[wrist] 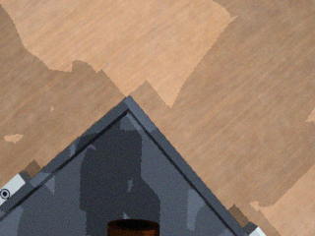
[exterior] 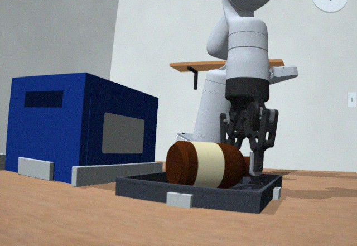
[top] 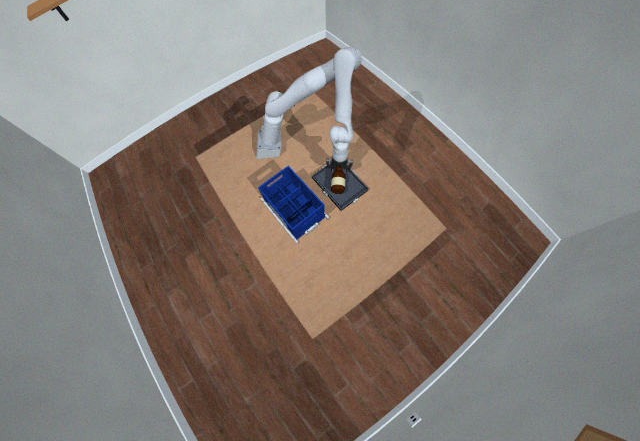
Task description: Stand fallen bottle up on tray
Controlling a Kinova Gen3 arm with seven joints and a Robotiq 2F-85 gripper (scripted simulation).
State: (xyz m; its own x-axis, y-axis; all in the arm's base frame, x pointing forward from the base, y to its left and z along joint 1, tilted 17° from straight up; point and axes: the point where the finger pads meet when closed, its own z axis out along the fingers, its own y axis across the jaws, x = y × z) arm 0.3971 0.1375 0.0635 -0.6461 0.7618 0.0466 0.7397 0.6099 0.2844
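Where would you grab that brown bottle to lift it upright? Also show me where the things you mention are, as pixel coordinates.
Probably by the neck, from above, with one finger of the tool [top: 339, 165] [exterior: 245, 164] on each side. The bottle [top: 338, 182] [exterior: 208, 164] [wrist: 133, 228] lies on its side, and its neck is much slimmer than its round body.

The arm [top: 343, 92] [exterior: 247, 41] is a smooth pale grey-white, built of rounded, tube-like segments with thin dark seam lines ringing them. Its base [top: 268, 152] [exterior: 184, 136] is a squarish block of the same pale colour, with small dark spots on top. A pale, blunt-ended piece [exterior: 285, 71] juts from the wrist. Below a broad black collar [exterior: 247, 88], the claw [top: 339, 167] [exterior: 247, 164] is black, with openwork linkages, small grey details and a flat light-grey pad [exterior: 251, 164].
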